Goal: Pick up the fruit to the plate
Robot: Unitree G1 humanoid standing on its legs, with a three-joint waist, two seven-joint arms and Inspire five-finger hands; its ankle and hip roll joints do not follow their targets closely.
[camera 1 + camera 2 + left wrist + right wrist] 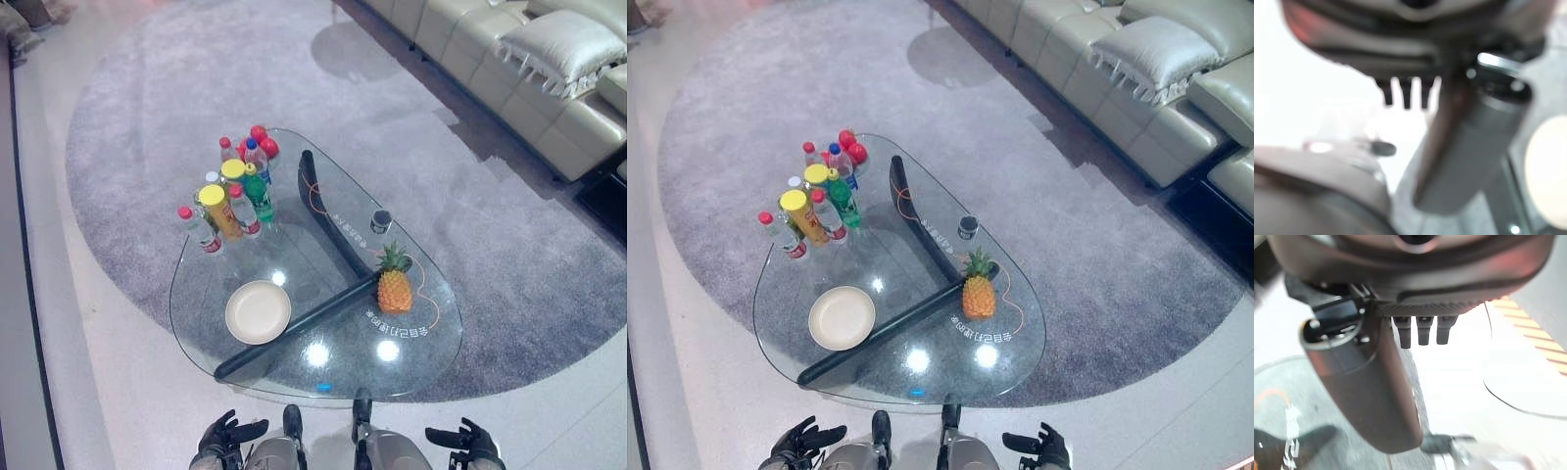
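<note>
Pineapple stands centre-right on glass table, plate centre-left; left hand and right hand at the bottom edge, both released, empty.

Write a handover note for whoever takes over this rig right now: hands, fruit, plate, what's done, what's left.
Left hand: low at the near table edge, fingers relaxed, holding nothing.
Right hand: same, on the robot's right, open and empty.
Pineapple: upright on the glass table, right of centre, untouched.
Plate: empty, on the table's near left part, across the dark table leg from the pineapple.
Bottles and cans stand clustered at the far left, with red fruit behind them.
Done: nothing yet.
Left: grasp the pineapple, probably with the right hand, and set it on the plate.
</note>
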